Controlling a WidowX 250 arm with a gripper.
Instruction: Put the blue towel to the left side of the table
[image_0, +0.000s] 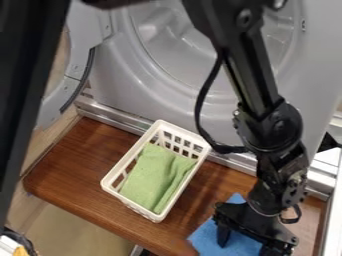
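Black bar (28, 95) cut off | gripper (246, 244), fingers parted | blue towel (205, 238) beneath, partly hidden

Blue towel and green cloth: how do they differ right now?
The blue towel lies on the wooden table, while the green cloth sits in the white basket. The gripper is over the blue towel; the green cloth is clear of it. Both look like plain fabric.

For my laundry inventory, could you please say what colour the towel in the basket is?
The towel is light green, seen best in the camera view.
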